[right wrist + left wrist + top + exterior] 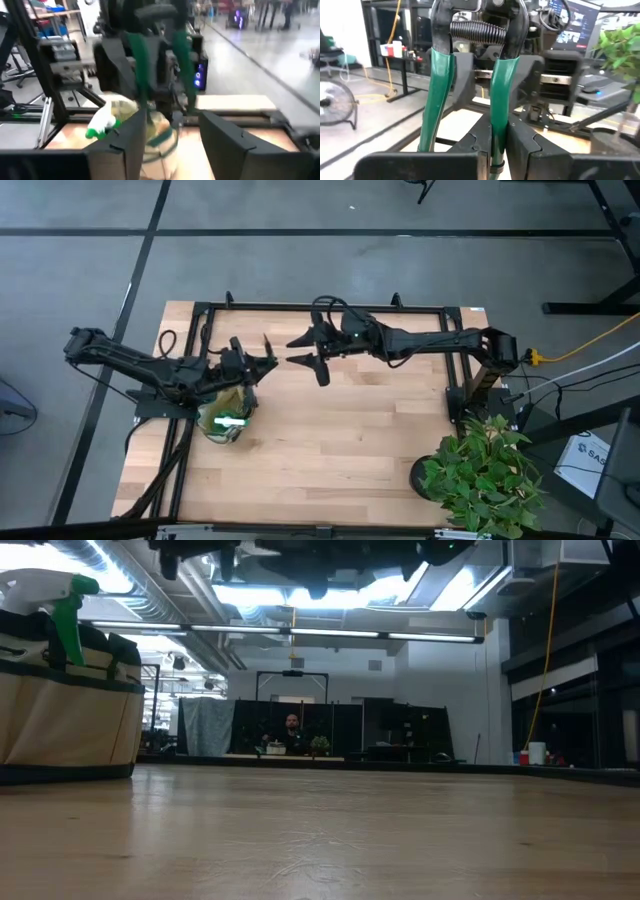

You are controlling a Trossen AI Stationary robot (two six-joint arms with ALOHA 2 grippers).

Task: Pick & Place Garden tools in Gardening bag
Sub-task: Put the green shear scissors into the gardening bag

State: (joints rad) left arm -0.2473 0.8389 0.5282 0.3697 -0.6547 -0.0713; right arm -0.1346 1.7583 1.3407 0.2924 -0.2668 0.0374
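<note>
The cream gardening bag with dark green trim stands on the table's left part; it also shows in the low view and the right wrist view. A spray bottle with a green trigger sticks up out of it. My left gripper hovers over the bag's far side, shut on the pruning shears, which have a black head, a coil spring and green handles. My right gripper is open and empty, just right of the shears and facing them. My left gripper pinches one green handle of the shears between its two fingers, near the handle's free end. The other handle runs free beside the fingers. The shears stand upright in the fingertips, head up above the gripper, lifted clear of table and bag.
A leafy potted plant stands at the table's near right corner. A black metal frame runs along the table's far and side edges. Bare wood lies between bag and plant. A person sits far off in the room.
</note>
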